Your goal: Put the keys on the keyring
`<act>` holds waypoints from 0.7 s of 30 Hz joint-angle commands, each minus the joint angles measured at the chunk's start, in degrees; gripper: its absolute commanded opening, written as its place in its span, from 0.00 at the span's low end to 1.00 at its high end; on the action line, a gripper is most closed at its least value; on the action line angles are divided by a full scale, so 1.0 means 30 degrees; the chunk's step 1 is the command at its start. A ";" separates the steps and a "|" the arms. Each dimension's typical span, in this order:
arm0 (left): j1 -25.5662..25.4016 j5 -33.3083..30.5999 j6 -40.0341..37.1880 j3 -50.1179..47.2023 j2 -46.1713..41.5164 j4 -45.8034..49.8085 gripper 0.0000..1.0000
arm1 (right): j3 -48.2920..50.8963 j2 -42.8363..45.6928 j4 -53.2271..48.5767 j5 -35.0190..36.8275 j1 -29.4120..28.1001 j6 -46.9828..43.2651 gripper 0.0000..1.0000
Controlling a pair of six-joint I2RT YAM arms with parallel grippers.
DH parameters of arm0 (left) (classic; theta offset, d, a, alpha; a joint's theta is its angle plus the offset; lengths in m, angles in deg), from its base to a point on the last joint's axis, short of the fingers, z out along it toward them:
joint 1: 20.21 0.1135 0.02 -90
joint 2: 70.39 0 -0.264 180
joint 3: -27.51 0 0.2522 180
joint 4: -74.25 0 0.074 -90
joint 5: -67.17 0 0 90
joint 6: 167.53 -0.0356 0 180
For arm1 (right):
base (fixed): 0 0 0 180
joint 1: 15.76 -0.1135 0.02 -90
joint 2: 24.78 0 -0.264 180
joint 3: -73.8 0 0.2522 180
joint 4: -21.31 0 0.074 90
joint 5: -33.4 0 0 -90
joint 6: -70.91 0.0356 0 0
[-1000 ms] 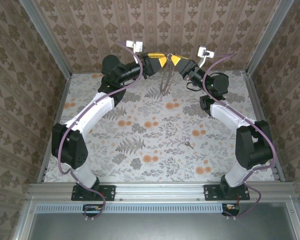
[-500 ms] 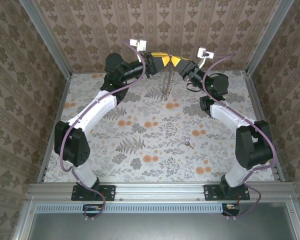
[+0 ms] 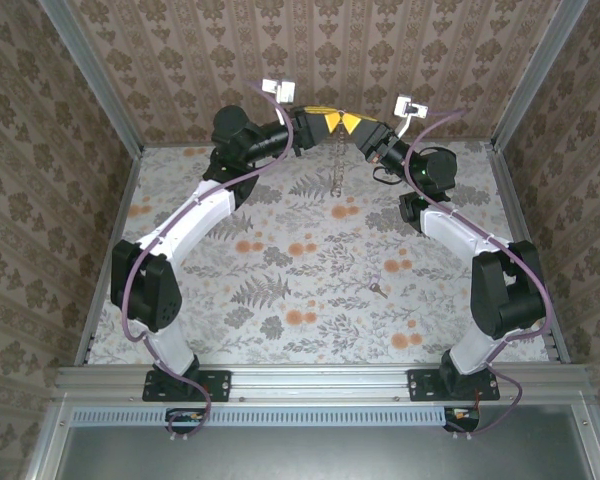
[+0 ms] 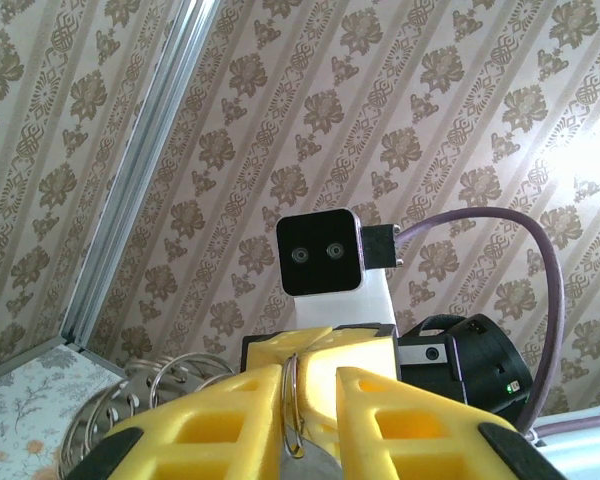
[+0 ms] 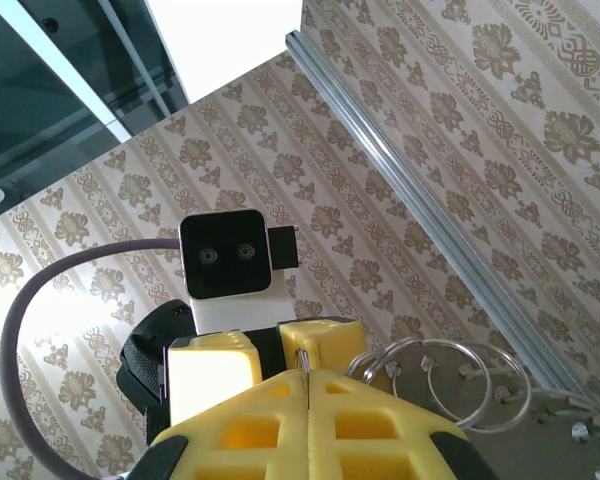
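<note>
The left arm (image 3: 195,215) reaches from its base at the near edge up to the far end of the desk (image 3: 220,300). There the left gripper (image 3: 323,120) is raised against the patterned back wall. From the left wrist camera, this gripper (image 4: 310,378) has its yellow fingers (image 4: 230,420) a small gap apart. A thin wire ring of the keyring (image 4: 293,410) stands in that gap, close against the left-hand finger. Whether the finger actually presses the wire is hard to judge from this angle. More loops of the ring show low on the left of the same view.

In the overhead view the keyring (image 3: 335,165) hangs between the two grippers as a thin chain strand. It drops straight down from where they meet, above the far middle of the desk.

The right gripper (image 3: 350,122) faces the left one, tip to tip. In the right wrist view its fingers (image 5: 375,425) are pressed together, and the right gripper (image 5: 308,378) pinches the ring wire, which comes out at the tips. Several overlapping silver loops of the keyring (image 5: 450,385) lie just to the right of them.

The key (image 3: 378,290) lies flat on the floral desk, right of centre. It is well apart from both grippers and nearer the right arm (image 3: 460,235).
</note>
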 commanded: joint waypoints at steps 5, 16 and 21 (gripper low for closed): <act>-0.0300 0.0584 -0.0389 0.0713 0.0201 -0.0441 0.15 | 0.0156 0.0539 0.1222 0.0025 0.0026 0.0206 0.00; -0.0439 0.0580 -0.0754 0.0718 0.0145 -0.0121 0.05 | 0.0211 0.0583 0.1220 -0.0040 0.0034 0.0287 0.00; -0.0410 0.0713 -0.1295 0.0879 0.0029 0.0615 0.00 | 0.0567 0.0812 0.1079 -0.0129 0.0620 0.0962 0.21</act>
